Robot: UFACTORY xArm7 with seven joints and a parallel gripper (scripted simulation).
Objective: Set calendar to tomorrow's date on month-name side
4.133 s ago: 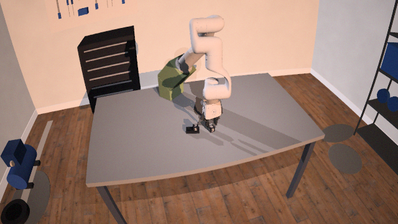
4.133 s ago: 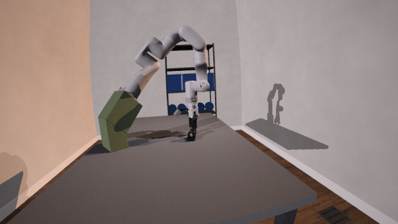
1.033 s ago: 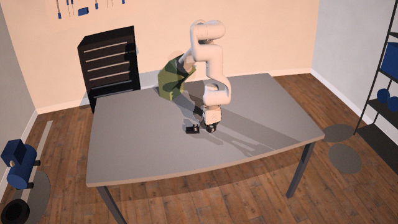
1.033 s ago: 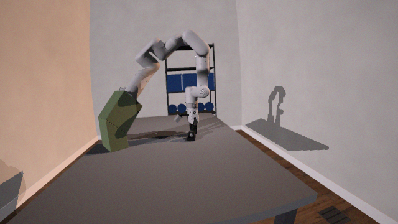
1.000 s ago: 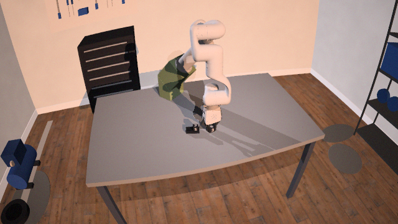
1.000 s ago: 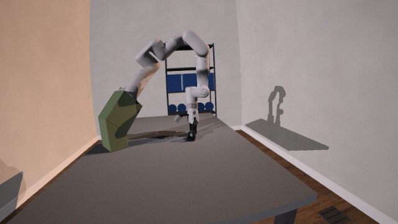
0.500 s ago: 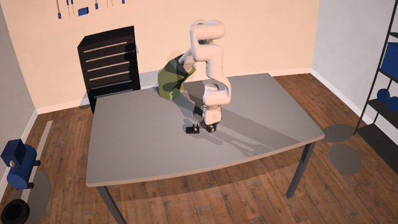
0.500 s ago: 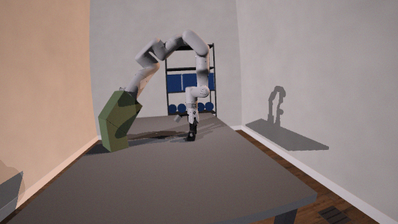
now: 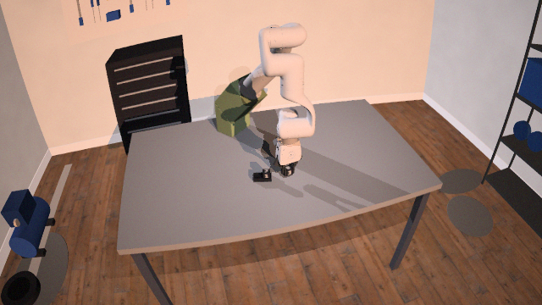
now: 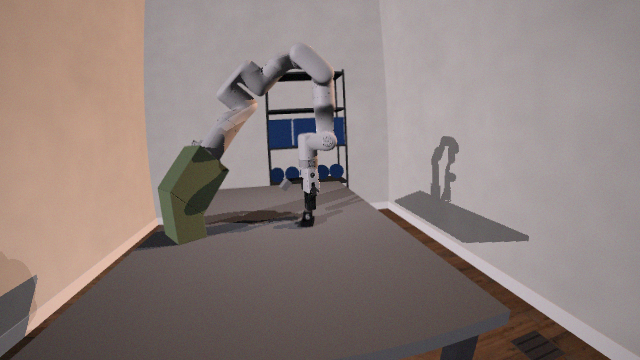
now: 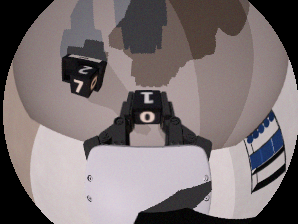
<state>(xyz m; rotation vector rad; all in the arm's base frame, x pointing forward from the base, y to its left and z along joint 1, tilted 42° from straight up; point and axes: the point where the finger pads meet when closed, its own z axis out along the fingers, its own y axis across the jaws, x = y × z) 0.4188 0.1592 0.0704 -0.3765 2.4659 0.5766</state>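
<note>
My wrist view reads 1 and 0 on the digit cube [image 11: 147,106] clamped in my gripper [image 9: 288,170] [image 10: 308,214] [image 11: 147,99]; the top view doesn't. The arm arches over the table [image 9: 190,203] [image 10: 310,285], gripper pointing down, beside the calendar tray [image 9: 259,178] [image 11: 68,75].

1 gripper [image 9: 288,170] [image 10: 309,209] [image 11: 147,99] pointing down (fingers partly closed).
</note>
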